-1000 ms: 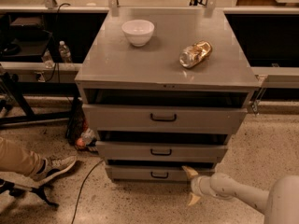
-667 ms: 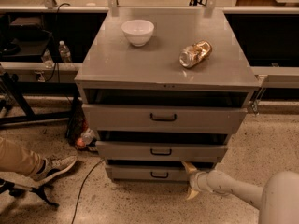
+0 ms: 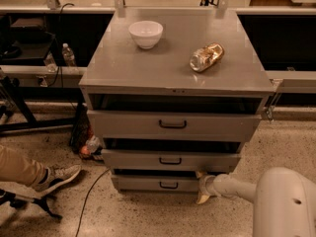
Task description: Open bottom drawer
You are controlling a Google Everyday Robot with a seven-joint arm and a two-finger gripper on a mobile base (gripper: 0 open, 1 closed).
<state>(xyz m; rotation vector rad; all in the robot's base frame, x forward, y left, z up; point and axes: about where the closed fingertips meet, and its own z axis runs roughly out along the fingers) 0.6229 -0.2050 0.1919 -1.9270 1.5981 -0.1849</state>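
Grey cabinet (image 3: 173, 68) centre; the bottom drawer (image 3: 143, 183) is lowest of three, just above the floor, front running left-right. Gripper (image 3: 202, 186) sits at that front's right end, fingers spread wide one above the other and holding nothing; the black loop handle (image 3: 169, 185) lies just to its left, nothing between. White bowl (image 3: 145, 33) on top and a shoe (image 3: 57, 176) at floor left are well apart from it.

Warm, rather dim light from above the top of the frame leaves a soft sheen on the grey desk (image 3: 148, 68), black shadow in the gaps above the drawers and in both upper corners, and the pale hand (image 3: 199, 187), fingers apart at lower centre-right by the bottom drawer (image 3: 158, 183), evenly lit.
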